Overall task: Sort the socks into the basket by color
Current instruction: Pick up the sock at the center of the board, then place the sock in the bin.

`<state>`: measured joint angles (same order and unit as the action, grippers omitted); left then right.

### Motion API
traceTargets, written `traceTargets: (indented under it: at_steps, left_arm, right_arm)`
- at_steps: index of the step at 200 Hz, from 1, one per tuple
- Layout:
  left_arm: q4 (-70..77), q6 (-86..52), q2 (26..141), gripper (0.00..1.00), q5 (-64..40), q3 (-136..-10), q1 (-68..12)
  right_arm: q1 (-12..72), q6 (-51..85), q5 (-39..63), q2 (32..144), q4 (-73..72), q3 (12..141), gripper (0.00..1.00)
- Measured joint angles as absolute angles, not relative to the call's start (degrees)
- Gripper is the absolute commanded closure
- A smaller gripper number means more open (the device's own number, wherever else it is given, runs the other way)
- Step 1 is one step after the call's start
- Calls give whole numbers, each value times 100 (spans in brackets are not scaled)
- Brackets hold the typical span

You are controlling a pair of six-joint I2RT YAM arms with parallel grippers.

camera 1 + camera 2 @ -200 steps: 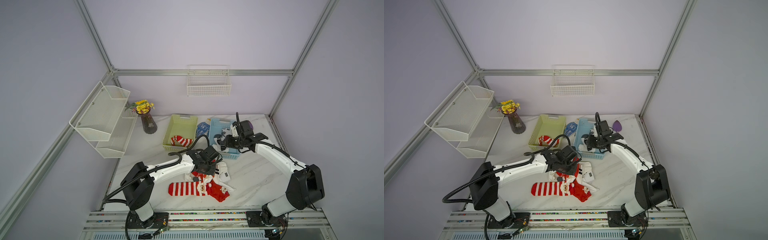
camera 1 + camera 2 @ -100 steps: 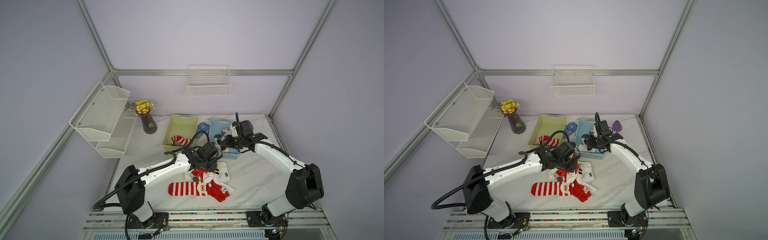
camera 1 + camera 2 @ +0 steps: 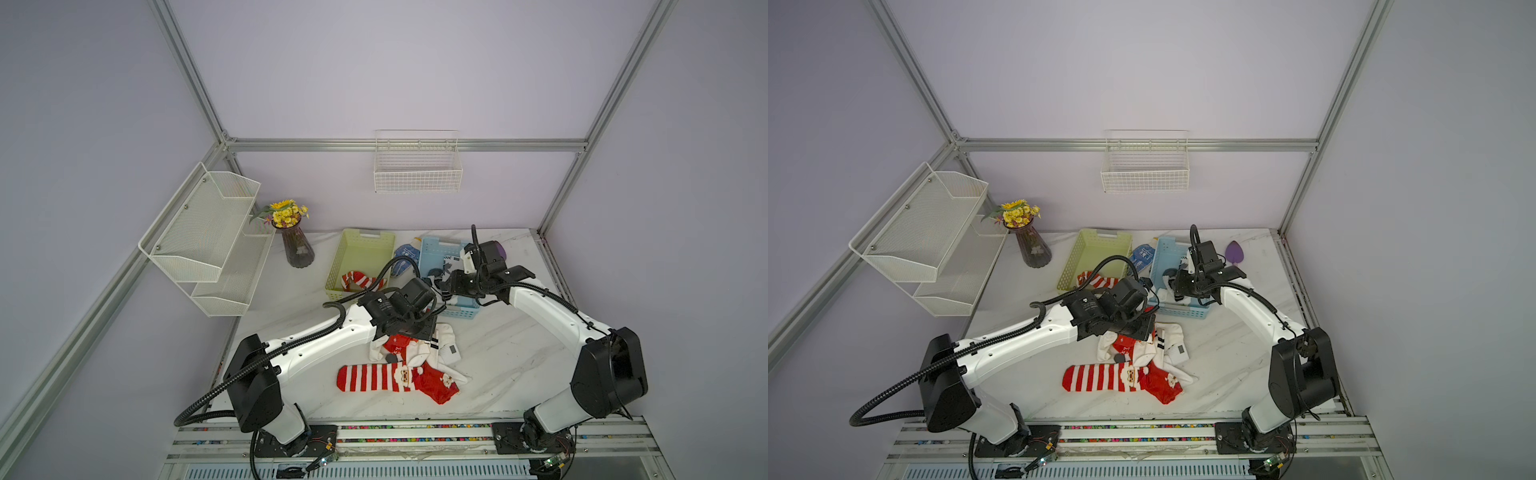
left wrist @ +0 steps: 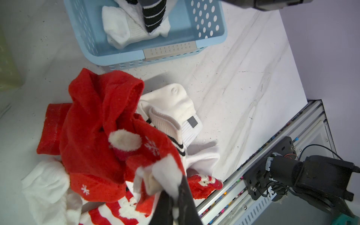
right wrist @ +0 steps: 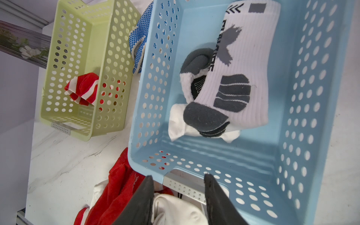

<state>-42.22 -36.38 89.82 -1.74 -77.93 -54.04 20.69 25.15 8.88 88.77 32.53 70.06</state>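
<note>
A pile of socks (image 3: 415, 359) lies at the table's front middle: a red sock with white stripes (image 3: 374, 378) and white socks (image 3: 444, 347). My left gripper (image 4: 173, 194) is shut on a red sock (image 4: 93, 126) at its white trim, just above the pile; from a top view it (image 3: 422, 330) hangs over the pile's far edge. A green basket (image 3: 365, 235) holds one red striped sock (image 3: 355, 280). The blue basket (image 5: 292, 155) holds white socks with grey marks (image 5: 243, 78). My right gripper (image 5: 178, 176) is open and empty over that basket's near rim.
Blue white-dotted gloves (image 3: 405, 253) lie between the two baskets. A vase of yellow flowers (image 3: 297, 249) and a white mesh shelf (image 3: 208, 232) stand at the back left. A wire basket (image 3: 417, 166) hangs on the back wall. A purple object (image 3: 1235, 251) lies to the right of the blue basket.
The left arm has shifted slightly over the pile, keeping its grip on the red sock. The right arm has stayed still over the blue basket.
</note>
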Motion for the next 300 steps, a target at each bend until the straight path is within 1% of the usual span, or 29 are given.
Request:
traceTargets:
  at_steps: [105, 241, 300]
  left_arm:
    - [-4261, -3636, 8665, 93, -158, -7811, -5404]
    - [-4624, -3618, 7966, 93, 434, -7826, -5404]
    - [-4713, -3577, 7889, 93, 607, -7933, -5402]
  right_arm:
    - [2069, 2512, 906, 8921, 3240, 7019, 54]
    - [2069, 2515, 996, 8927, 3124, 7019, 54]
    - [2069, 2512, 996, 8927, 3122, 7019, 54]
